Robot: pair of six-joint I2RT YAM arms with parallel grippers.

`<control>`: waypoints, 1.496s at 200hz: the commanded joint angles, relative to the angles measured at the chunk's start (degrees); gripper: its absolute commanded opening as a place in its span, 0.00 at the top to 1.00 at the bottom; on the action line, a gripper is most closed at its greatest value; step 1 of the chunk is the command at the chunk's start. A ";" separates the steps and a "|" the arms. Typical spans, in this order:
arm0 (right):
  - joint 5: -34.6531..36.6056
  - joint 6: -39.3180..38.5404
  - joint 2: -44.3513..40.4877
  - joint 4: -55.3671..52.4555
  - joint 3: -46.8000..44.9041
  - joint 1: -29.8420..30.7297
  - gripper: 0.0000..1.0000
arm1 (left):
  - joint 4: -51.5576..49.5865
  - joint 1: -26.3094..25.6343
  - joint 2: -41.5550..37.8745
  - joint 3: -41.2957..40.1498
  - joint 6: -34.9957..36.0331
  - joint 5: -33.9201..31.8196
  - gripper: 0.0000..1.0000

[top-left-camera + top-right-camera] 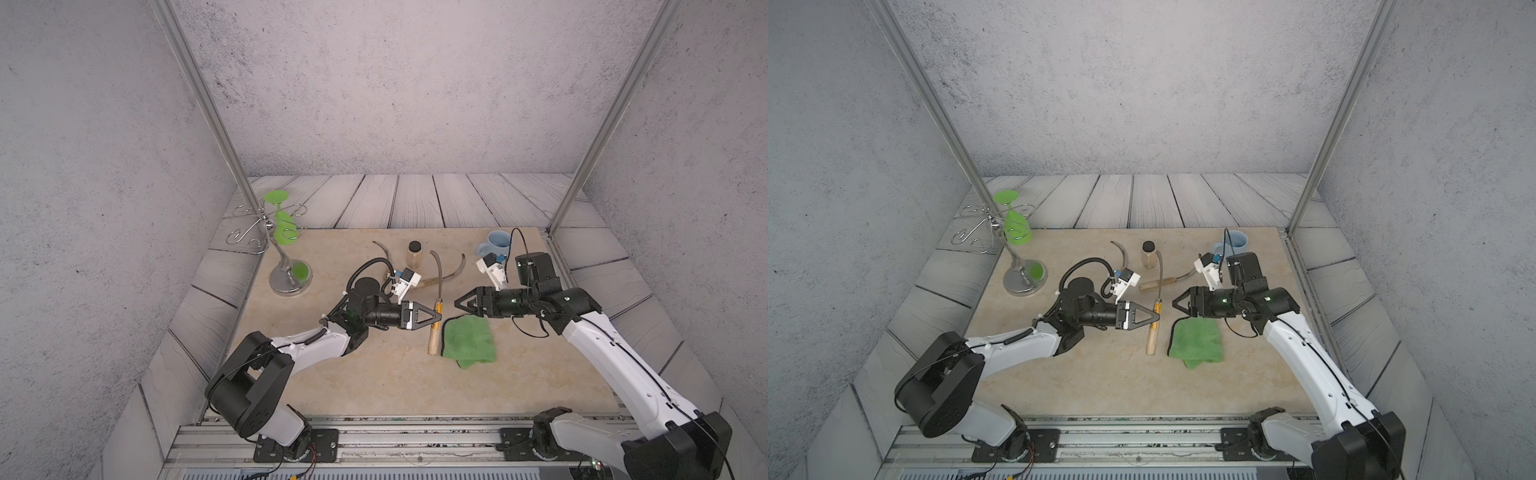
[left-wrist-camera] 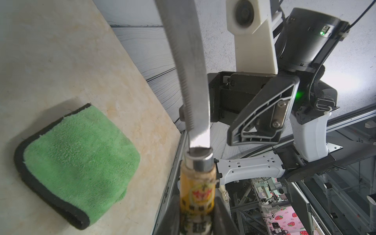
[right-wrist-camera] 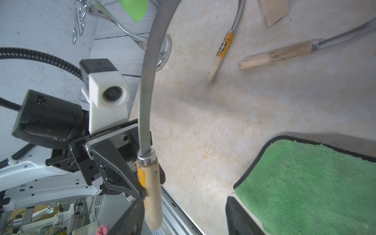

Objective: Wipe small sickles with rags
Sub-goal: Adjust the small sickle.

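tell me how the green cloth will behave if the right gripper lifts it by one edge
The green cloth is folded over and fluffy, so it will probably droop and unfold rather than hold its shape. It looks light, so the open right gripper should lift it easily. The plush pile will likely grip well rather than slip.

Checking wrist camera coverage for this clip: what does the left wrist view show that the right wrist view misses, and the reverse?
Only left wrist: the right arm beyond the blade, and the green rag whole. Only right wrist: the left arm, another labelled sickle and a plain-handled sickle lying on the table, and the chrome stand. Both: the held sickle in the shut left hand, and part of the rag.
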 commanded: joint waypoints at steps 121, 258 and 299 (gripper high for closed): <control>0.24 3.78 6.08 7.15 -1.10 6.08 0.65 | -0.32 -2.76 3.36 5.94 2.17 0.28 1.00; 10.68 10.90 4.54 10.14 -0.15 6.47 0.92 | -4.96 -2.78 1.04 5.60 6.13 -8.05 0.61; 13.61 14.92 4.68 12.83 -0.25 6.70 0.92 | -4.74 -2.79 0.71 4.24 6.25 -9.90 0.55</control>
